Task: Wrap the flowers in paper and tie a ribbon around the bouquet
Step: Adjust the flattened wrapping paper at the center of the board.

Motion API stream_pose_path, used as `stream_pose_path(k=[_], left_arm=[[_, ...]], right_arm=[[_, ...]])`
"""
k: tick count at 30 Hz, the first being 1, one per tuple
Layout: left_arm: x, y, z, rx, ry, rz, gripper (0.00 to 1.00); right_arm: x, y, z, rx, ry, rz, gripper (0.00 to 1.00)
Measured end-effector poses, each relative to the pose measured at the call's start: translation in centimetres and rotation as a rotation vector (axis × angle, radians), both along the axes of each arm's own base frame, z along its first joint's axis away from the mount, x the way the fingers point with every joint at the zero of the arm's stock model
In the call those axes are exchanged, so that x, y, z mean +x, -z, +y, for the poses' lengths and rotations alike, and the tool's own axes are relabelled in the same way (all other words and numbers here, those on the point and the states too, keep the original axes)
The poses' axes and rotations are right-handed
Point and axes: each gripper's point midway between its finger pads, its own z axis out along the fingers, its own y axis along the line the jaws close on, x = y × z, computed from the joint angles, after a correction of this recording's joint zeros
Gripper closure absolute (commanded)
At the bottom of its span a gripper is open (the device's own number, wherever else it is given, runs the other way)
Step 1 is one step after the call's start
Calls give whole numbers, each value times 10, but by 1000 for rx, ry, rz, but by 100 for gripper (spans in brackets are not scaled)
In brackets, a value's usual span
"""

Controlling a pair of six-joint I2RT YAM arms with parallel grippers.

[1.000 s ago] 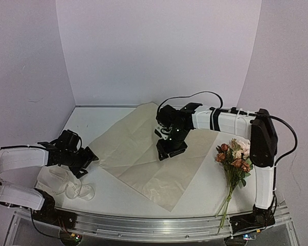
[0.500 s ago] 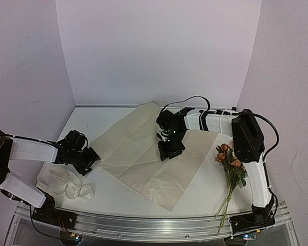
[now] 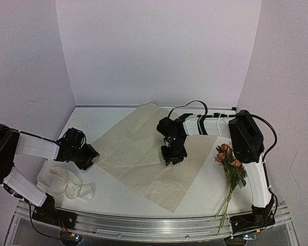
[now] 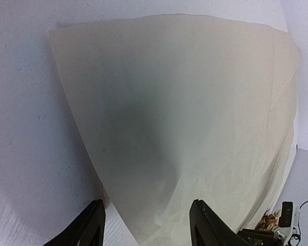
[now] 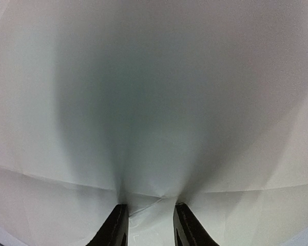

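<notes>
The paper (image 3: 138, 154) lies flat and unfolded on the table (image 3: 113, 193), turned like a diamond, one corner toward the back wall and one toward the near edge, with soft creases across it. It looks thin, light and limp: it should bend and buckle at a touch, slide easily over the smooth tabletop, and crease or tear if pinched hard or dragged against a pinned spot. A corner or an edge seems the best place to take hold, since the flat middle offers nothing to grip unless a ridge is first pushed up. The right gripper (image 3: 173, 154) is down on the middle of the sheet; in its wrist view the jaws stand a little apart with a small pucker of paper raised between them, and I cannot tell whether they have any real hold. The left gripper (image 3: 87, 156) is at the sheet's left corner, jaws well apart with an edge of the sheet lying between them, not clamped. The flowers (image 3: 232, 160) lie on the bare table just right of the paper, heads away and thin stems toward the near edge, looking delicate. The ribbon (image 3: 66, 183) sits in loose coils near the left front, off the sheet.
</notes>
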Motion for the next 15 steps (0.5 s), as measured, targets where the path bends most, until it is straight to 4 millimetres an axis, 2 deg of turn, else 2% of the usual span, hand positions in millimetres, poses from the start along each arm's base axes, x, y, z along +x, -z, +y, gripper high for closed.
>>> stream_pose_path(k=[7, 15], left_arm=[[7, 1, 5, 1, 11, -14, 55], [11, 6, 9, -3, 29, -16, 83]], right_arm=[[-11, 1, -9, -31, 147, -9, 69], [-24, 2, -10, -50, 313, -10, 68]])
